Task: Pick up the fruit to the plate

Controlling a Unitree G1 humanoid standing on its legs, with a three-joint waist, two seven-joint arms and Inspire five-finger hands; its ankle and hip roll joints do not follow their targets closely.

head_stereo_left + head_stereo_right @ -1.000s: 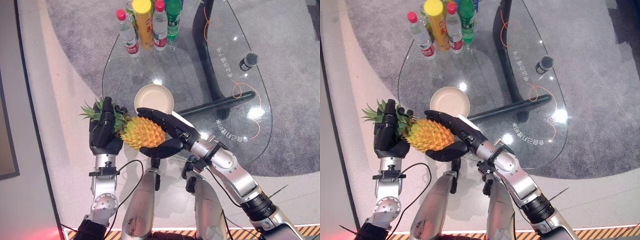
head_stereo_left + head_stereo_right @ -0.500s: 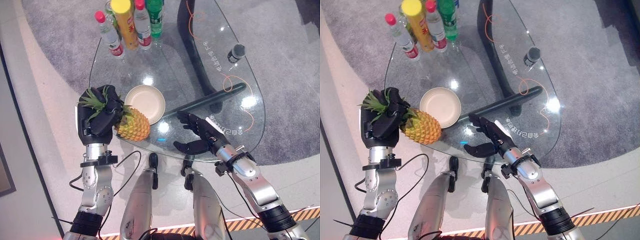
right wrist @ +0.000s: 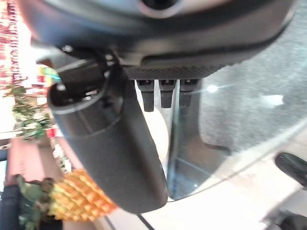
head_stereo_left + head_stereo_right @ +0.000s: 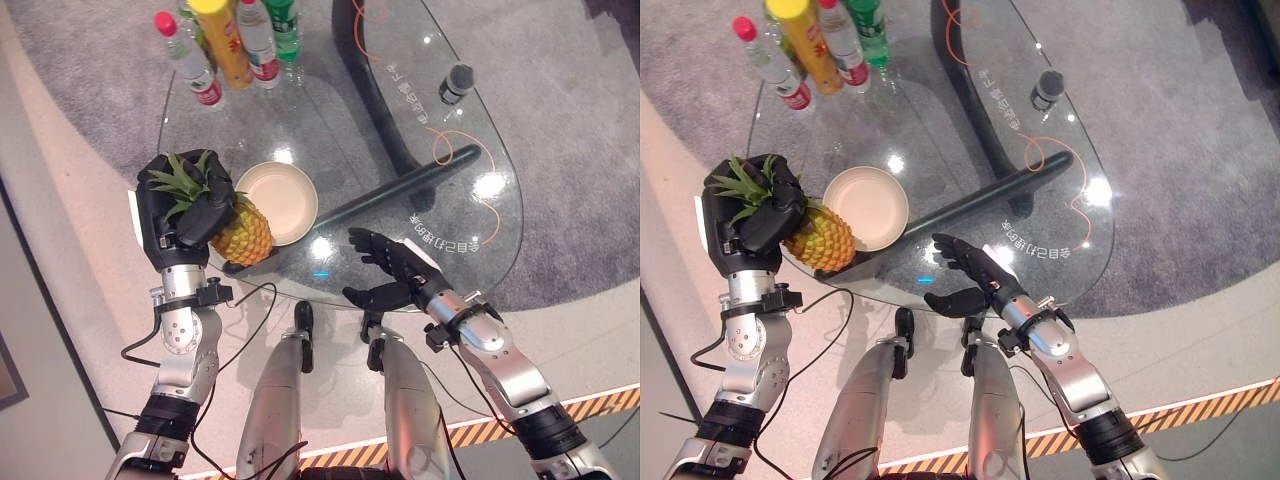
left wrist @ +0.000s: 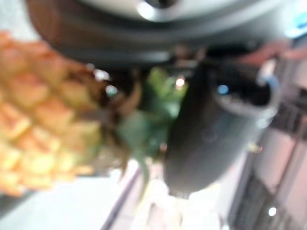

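Note:
My left hand point(image 4: 183, 215) is shut on the green crown of a yellow pineapple point(image 4: 243, 232). The fruit hangs tilted at the near left edge of the glass table point(image 4: 420, 130), right beside the cream plate point(image 4: 277, 203). In the left wrist view the pineapple point(image 5: 38, 120) and its leaves sit against my thumb point(image 5: 211, 129). My right hand point(image 4: 385, 272) is open and holds nothing, hovering over the table's near edge to the right of the plate. The right wrist view looks past my thumb point(image 3: 110, 143) to the pineapple point(image 3: 79, 196).
Several bottles point(image 4: 225, 45) stand in a cluster at the table's far left. A small dark-capped jar point(image 4: 455, 80) and an orange cable point(image 4: 480, 170) lie on the right side. A dark table leg point(image 4: 400, 190) runs under the glass. Grey carpet surrounds the table.
My right hand has let go of the pineapple and drawn back to the right. The left hand now holds the fruit alone by its crown. The camera has shifted.

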